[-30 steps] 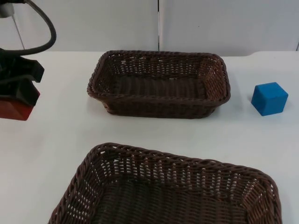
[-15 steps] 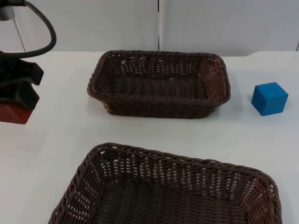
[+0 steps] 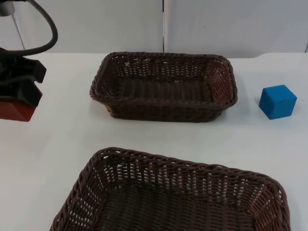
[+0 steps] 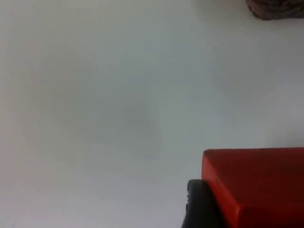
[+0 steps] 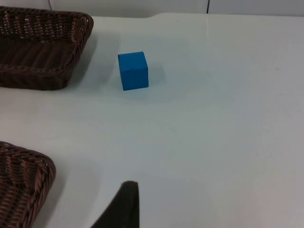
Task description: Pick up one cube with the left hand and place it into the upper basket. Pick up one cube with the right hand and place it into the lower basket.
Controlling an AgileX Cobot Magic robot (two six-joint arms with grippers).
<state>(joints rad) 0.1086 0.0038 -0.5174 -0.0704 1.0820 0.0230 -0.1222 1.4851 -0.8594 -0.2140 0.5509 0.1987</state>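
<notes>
A red cube (image 3: 14, 111) sits in my left gripper (image 3: 18, 96), which is shut on it at the table's far left, well left of the upper basket (image 3: 163, 60). The left wrist view has the red cube (image 4: 256, 185) against a black fingertip (image 4: 202, 206) over bare table. A blue cube (image 3: 277, 101) rests on the table to the right of the upper basket. My right gripper (image 5: 121, 209) waits some way back from the blue cube (image 5: 133, 71), beside a corner of the lower basket (image 5: 19, 185). Both brown wicker baskets hold nothing.
The lower basket (image 3: 110, 155) spans the table's near side. White table (image 3: 62, 139) lies open between the left gripper and both baskets. A grey partition wall (image 3: 216, 24) closes the far edge. The upper basket's corner (image 5: 42, 52) lies left of the blue cube.
My left gripper, still shut on the red cube, dipped slightly and has since risen a little. The blue cube and both baskets have not moved.
</notes>
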